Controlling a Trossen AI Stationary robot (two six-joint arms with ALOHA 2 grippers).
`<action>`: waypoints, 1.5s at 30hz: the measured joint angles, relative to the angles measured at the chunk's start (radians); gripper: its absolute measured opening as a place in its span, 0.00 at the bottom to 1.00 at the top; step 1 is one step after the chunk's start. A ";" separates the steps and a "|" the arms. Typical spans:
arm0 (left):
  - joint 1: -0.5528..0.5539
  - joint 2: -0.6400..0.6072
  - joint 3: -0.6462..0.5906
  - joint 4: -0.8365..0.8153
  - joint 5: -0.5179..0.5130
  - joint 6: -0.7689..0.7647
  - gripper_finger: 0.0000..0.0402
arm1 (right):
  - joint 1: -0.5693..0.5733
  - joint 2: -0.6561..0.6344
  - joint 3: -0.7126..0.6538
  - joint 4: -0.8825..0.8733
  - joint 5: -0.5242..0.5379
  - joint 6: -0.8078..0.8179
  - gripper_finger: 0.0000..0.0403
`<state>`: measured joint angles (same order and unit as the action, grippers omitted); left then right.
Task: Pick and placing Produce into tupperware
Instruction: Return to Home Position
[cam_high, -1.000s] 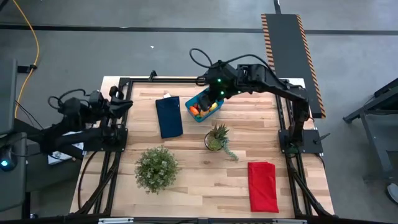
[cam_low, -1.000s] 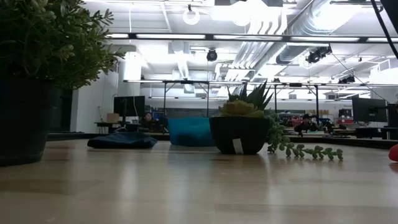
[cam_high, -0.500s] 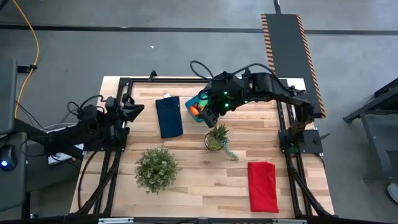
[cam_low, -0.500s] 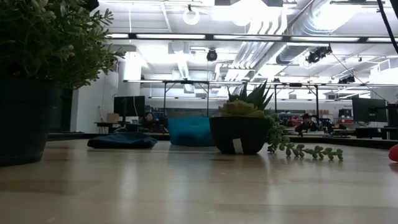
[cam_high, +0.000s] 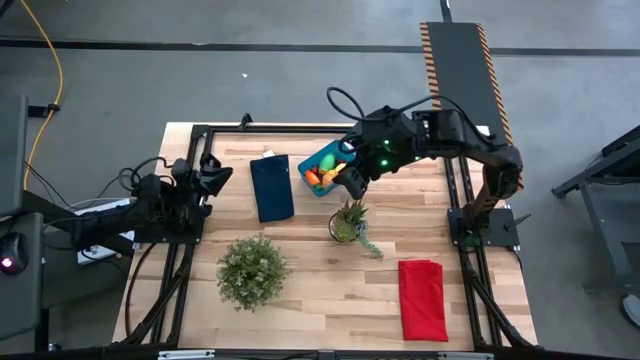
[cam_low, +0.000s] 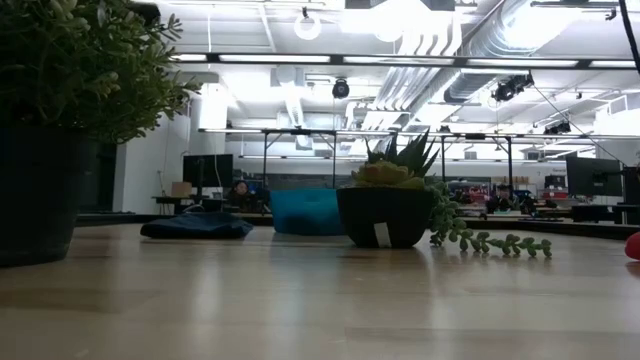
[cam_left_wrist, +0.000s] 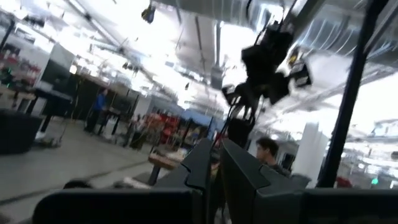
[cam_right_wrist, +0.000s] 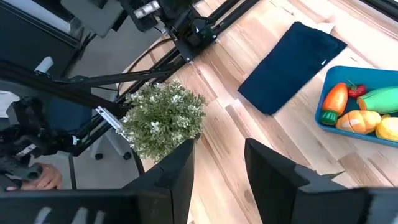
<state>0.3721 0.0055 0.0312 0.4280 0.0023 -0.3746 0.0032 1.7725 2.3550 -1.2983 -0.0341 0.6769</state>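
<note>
While the produce (cam_high: 322, 178) is seen lying inside the blue tupperware (cam_high: 311, 161) on the counter (cam_high: 300, 290), the right end effector (cam_high: 352, 183) is held just beside it, partly open and empty. The left end effector (cam_high: 212, 176) is seen clenched at the counter's left edge.

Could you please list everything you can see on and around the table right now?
Bright blue plastic tub: one, blue, upper middle of the high view.
Toy produce: about five pieces, orange, green, yellow, red, inside the tub.
Flat dark blue cloth: one, navy, just left of the tub.
Red cloth: one, red, lower right.
Bushy green potted plant: one, green, lower left.
Spiky-leaved plant in dark pot: one, green, centre.
Light wooden table: one, pale wood.
Right tool: one, dark, open, above the table beside the tub.
Left tool: one, dark, shut, at the table's left edge.
</note>
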 joint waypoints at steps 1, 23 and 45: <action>0.000 0.001 -0.009 -0.007 -0.002 0.000 0.06 | 0.000 -0.003 0.000 0.000 0.000 0.000 0.33; -0.197 0.001 -0.022 -0.351 -0.098 0.011 0.06 | 0.000 -0.042 0.000 -0.001 0.037 0.010 0.33; -0.196 0.023 -0.021 -0.415 -0.009 0.029 0.06 | 0.340 -0.289 -0.003 0.301 0.452 -0.292 0.33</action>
<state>0.1761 0.0288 0.0097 0.0132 -0.0067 -0.3454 0.3431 1.4835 2.3524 -0.9978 0.4180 0.3853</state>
